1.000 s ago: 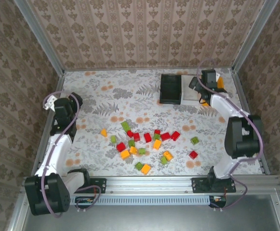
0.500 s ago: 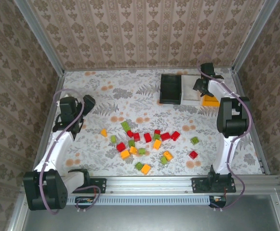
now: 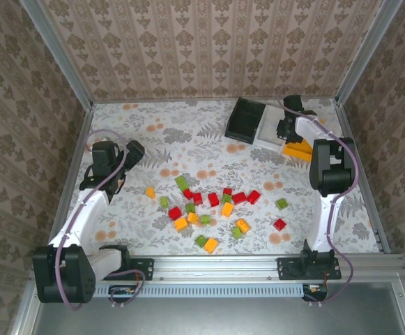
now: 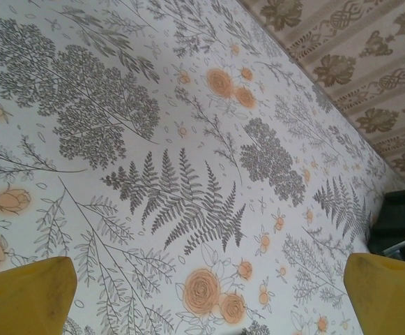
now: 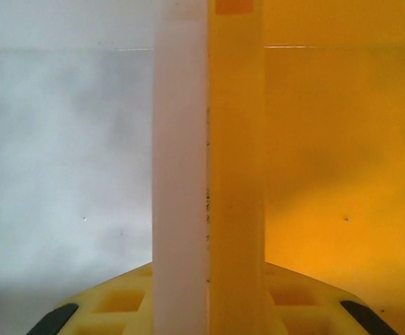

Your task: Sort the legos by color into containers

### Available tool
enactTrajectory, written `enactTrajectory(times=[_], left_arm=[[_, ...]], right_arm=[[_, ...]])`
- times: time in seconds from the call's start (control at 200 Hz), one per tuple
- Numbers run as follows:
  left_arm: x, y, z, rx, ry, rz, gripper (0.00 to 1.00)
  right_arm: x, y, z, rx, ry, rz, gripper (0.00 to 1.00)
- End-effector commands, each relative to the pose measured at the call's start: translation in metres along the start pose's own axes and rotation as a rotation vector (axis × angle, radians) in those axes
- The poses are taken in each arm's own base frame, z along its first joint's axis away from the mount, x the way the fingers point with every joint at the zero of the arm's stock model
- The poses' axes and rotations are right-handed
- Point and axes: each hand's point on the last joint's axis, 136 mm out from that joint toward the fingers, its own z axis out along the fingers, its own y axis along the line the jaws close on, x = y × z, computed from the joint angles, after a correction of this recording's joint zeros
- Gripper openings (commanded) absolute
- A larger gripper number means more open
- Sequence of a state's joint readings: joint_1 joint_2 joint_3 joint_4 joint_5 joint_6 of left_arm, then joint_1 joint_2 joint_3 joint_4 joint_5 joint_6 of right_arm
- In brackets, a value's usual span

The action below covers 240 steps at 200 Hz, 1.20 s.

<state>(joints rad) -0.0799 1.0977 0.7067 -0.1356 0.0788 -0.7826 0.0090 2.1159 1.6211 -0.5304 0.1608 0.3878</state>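
You have the right gripper [image 3: 288, 127] clamped on the white-orange shared wall [image 5: 208, 174] of the containers [image 3: 246, 120] (stiff, probably light, easily tipped); the left gripper [image 4: 205, 293] stands wide

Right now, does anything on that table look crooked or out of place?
Yes. The joined containers at the far right sit skewed on the table, and the right gripper is clamped on the wall between the white and orange ones.

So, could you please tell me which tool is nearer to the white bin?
Right: the right tool grips a wall of the white bin; the left tool hovers far across the table.
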Motion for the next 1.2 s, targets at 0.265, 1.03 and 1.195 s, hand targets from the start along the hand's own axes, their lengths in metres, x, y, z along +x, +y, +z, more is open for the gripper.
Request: enactTrajectory(times=[0.265, 1.03, 1.195], left_arm=[[0.020, -0.006, -0.018, 0.028, 0.027, 0.011, 1.00], [0.030, 0.009, -0.044, -0.003, 0.013, 0.049, 1.00], [0.032, 0.008, -0.042, -0.001, 0.024, 0.048, 1.00]], right_arm=[[0.062, 0.120, -0.057, -0.147, -0.055, -0.093, 0.00], [0.138, 0.168, -0.085, -0.170, -0.019, -0.331, 0.00], [0.144, 0.169, -0.080, -0.179, 0.004, -0.306, 0.07]])
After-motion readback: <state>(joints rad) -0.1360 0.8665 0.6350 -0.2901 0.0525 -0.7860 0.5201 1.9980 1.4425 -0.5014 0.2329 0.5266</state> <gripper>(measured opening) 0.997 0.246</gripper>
